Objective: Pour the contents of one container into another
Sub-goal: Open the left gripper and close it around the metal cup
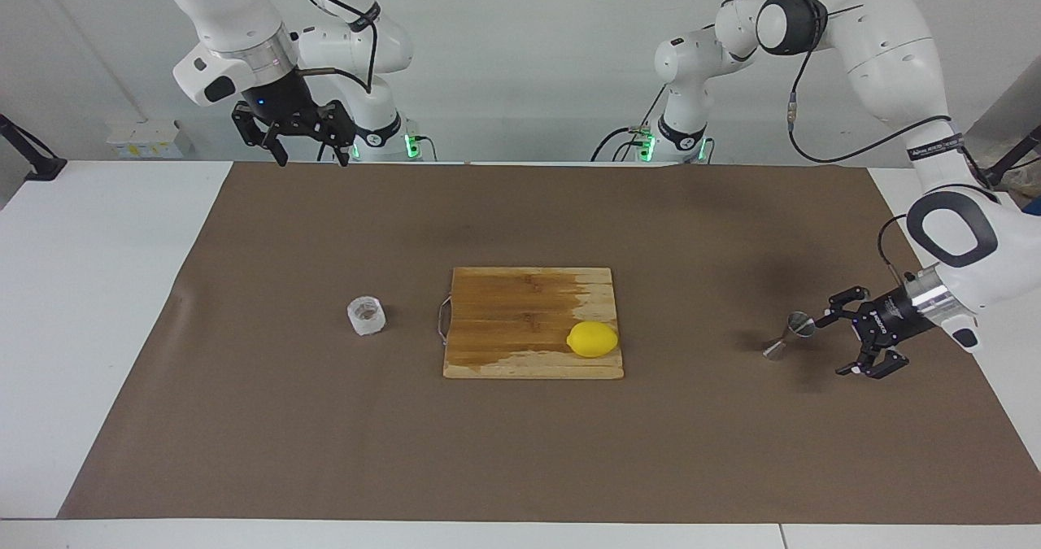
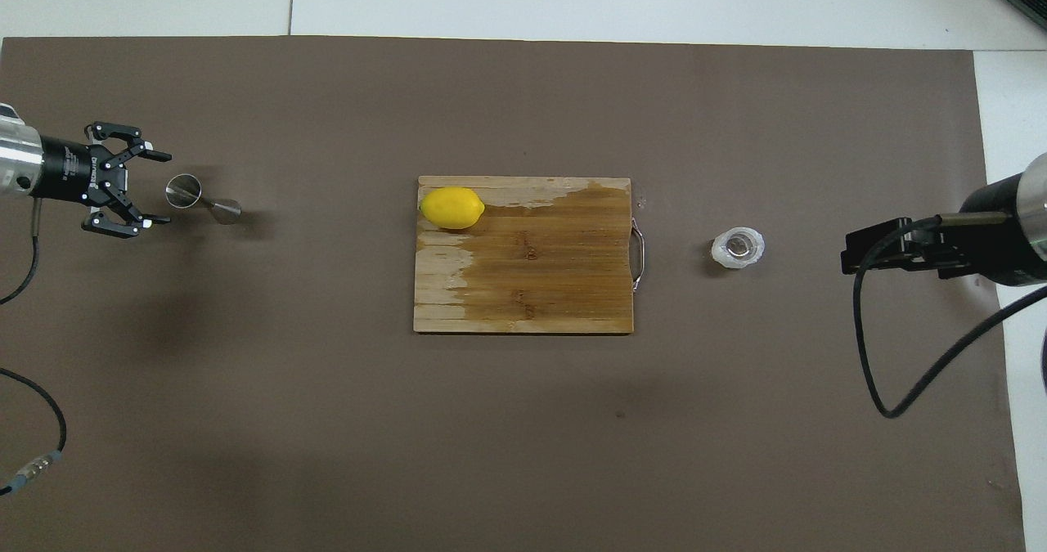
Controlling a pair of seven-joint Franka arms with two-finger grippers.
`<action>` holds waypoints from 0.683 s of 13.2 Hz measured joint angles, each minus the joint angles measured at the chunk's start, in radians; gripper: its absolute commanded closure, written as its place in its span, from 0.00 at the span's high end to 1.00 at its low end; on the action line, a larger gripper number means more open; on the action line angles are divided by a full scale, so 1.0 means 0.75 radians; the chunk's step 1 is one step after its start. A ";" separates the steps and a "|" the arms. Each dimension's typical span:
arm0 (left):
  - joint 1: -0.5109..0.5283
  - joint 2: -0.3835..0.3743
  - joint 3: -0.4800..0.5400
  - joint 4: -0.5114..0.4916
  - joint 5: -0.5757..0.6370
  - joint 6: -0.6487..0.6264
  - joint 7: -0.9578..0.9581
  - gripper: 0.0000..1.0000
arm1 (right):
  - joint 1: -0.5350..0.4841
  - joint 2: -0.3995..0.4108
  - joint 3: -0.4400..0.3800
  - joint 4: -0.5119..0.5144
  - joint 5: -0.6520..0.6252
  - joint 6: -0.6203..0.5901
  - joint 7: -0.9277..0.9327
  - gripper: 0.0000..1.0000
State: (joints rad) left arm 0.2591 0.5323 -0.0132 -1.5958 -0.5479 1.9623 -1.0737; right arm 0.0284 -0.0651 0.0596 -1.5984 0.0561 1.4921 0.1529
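Bench (image 1: 98,329) covered by a brown mat (image 1: 699,451); white surface shows at both ends.

Steel jigger (image 1: 790,333) stands on the mat toward the left arm's end of the bench, about midway between the robots' edge and the edge away from them. It stands upright, wide mouth up; the slant is only the camera's perspective. In the overhead view (image 2: 202,199) it only looks stretched out along the bench's length.

Left gripper (image 1: 860,329) is low over the mat just beside the jigger, on the side of the left arm's end, wrist pointing steeply down. Fingers spread wide, nothing between them; one fingertip (image 1: 848,294) close to the jigger's mouth, contact not certain. Overhead (image 2: 155,188) shows the same open spread and a small gap to the jigger.

Translucent cup (image 1: 366,315) sits upright on the mat toward the right arm's end, brownish inside, well apart from the jigger.

Right gripper (image 1: 313,157) waits high over the right arm's end of the mat, about midway across its depth. Fingers apart, empty.

Wooden cutting board (image 1: 520,321) lies mid-bench between cup and jigger, metal handle toward the cup. Lemon (image 1: 592,339) rests on the board's corner nearest the jigger.
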 measured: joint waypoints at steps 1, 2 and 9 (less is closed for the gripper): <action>0.000 -0.026 -0.001 -0.063 -0.012 0.026 0.000 1.00 | 0.000 0.000 0.000 0.000 0.000 0.000 0.000 1.00; 0.000 -0.051 0.000 -0.117 -0.047 0.044 0.000 1.00 | 0.000 0.000 0.000 0.000 0.000 0.000 0.000 1.00; -0.001 -0.120 -0.005 -0.254 -0.247 0.086 -0.009 1.00 | 0.000 0.000 0.000 0.000 0.000 0.000 0.000 1.00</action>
State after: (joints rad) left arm 0.2582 0.4425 -0.0172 -1.7862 -0.7334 2.0265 -1.0805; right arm 0.0284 -0.0651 0.0596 -1.5984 0.0561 1.4921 0.1529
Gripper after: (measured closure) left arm 0.000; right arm 0.000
